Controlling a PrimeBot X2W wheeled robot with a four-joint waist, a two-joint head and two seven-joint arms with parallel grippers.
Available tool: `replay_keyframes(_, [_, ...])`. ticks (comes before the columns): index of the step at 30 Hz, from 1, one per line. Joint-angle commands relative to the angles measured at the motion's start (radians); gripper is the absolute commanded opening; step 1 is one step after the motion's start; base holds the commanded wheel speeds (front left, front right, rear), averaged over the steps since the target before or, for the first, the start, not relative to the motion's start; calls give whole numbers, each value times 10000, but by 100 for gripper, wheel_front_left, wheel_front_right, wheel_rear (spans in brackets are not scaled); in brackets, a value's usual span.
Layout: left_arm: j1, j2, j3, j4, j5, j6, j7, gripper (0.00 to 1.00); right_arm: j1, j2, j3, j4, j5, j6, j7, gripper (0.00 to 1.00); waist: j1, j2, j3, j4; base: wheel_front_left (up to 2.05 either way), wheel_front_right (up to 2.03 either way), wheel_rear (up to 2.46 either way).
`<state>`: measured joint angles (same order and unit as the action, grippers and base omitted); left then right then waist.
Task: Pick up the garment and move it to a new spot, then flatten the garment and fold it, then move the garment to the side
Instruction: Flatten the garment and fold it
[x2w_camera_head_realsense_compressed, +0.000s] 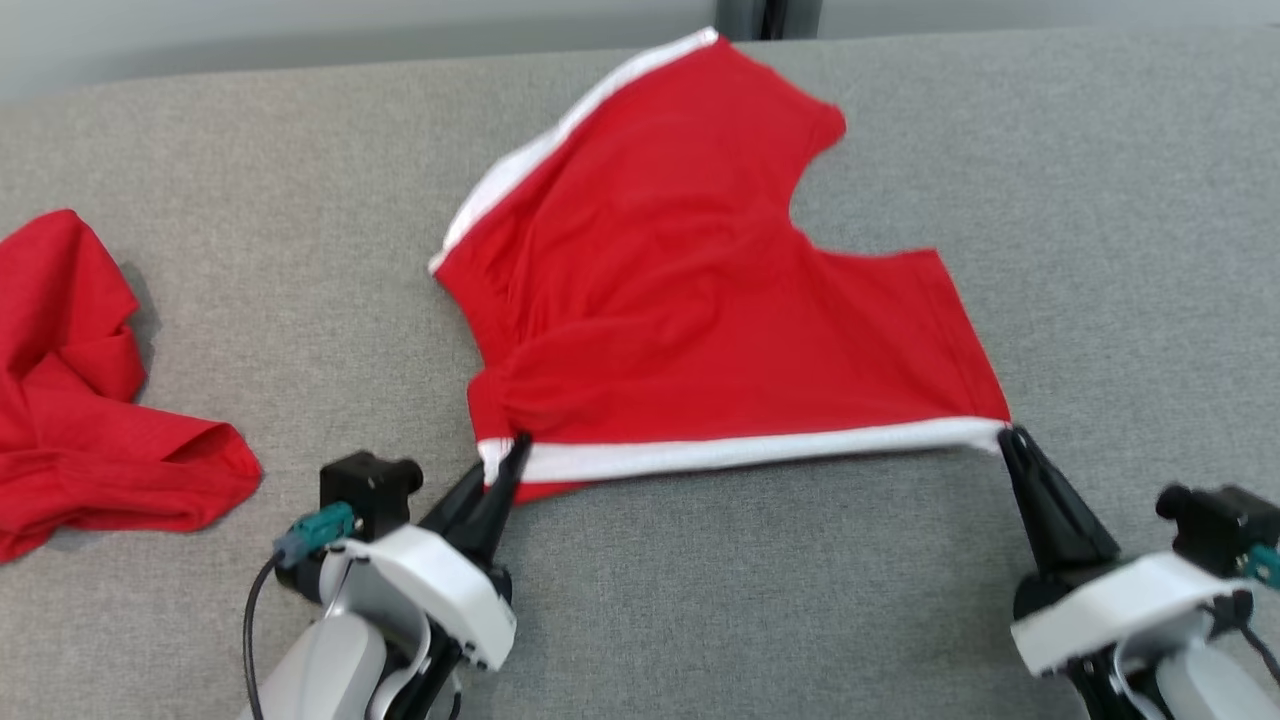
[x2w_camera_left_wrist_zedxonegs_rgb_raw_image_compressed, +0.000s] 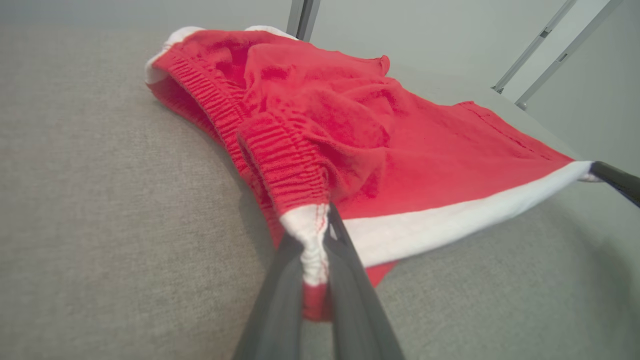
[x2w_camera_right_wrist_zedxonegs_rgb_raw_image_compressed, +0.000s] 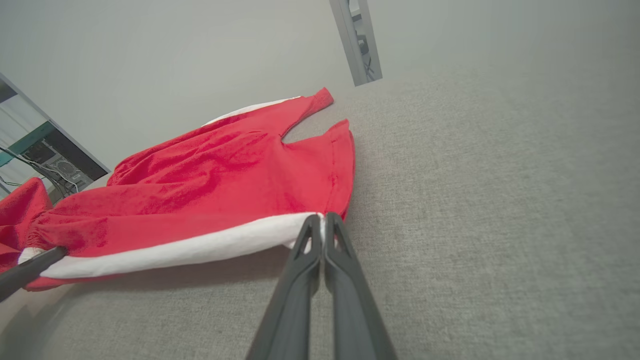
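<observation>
The garment (x2w_camera_head_realsense_compressed: 690, 300) is a pair of red shorts with white side stripes, spread across the middle of the grey surface. Its near white stripe is pulled taut between my two grippers. My left gripper (x2w_camera_head_realsense_compressed: 515, 450) is shut on the waistband corner of that stripe, seen close up in the left wrist view as the garment (x2w_camera_left_wrist_zedxonegs_rgb_raw_image_compressed: 380, 150) pinched in my left gripper (x2w_camera_left_wrist_zedxonegs_rgb_raw_image_compressed: 320, 225). My right gripper (x2w_camera_head_realsense_compressed: 1005, 435) is shut on the leg-hem end of the stripe. The right wrist view has the garment (x2w_camera_right_wrist_zedxonegs_rgb_raw_image_compressed: 215, 175) running left from my right gripper (x2w_camera_right_wrist_zedxonegs_rgb_raw_image_compressed: 320, 220).
A second red garment (x2w_camera_head_realsense_compressed: 80, 400) lies crumpled at the left edge of the grey fabric surface (x2w_camera_head_realsense_compressed: 1100, 250). A dark post (x2w_camera_head_realsense_compressed: 765, 15) stands behind the far edge. Bare grey surface lies to the right of the shorts.
</observation>
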<state>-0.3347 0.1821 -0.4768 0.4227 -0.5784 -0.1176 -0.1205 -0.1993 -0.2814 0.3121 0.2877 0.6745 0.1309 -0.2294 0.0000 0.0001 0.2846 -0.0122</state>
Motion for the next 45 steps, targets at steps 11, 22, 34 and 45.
replay_keyframes(11, [4239,2371,615,-5848,-1077,2028,3265,0,5019,1557,-2926,-5732,-1832,-5,3956,0,0,-1,-1007,-166,0,0,0])
replay_keyframes(22, [3587,2529,860,-6904,-1042,2334,3691,0,2630,1198,-3432,-5958,-2271,-12,4495,0,0,-1,-219,361,0,0,0])
replay_keyframes(34, [284,970,669,-4726,-1675,1061,2961,0,-3692,-834,-1342,-1885,-1666,-5,4131,0,0,-1,1849,2108,0,0,0])
replay_keyframes(45, [-1374,-26,637,-2905,-1716,663,2053,9,-7065,-1317,902,1768,-1038,-5,3293,0,0,-1,2429,2836,0,0,0])
